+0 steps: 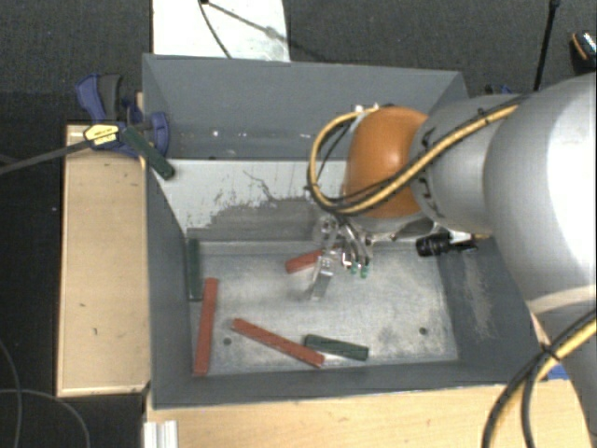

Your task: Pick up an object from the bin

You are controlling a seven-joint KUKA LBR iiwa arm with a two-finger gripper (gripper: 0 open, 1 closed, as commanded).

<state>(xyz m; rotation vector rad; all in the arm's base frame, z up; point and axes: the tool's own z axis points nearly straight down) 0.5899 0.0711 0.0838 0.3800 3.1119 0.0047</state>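
Camera view looks down into the grey bin, where the end effector hangs over the middle of the floor. I cannot tell whether it is apart or together. A short red stick juts out at its left side, touching it. Toward the front lie a long red stick and a dark green stick, their ends meeting.

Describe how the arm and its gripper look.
The arm is thick, rounded and silver-grey. An orange dome cover caps its wrist, with yellow and black cables looped around it. The gripper below is small, bare metal, with a green spot.
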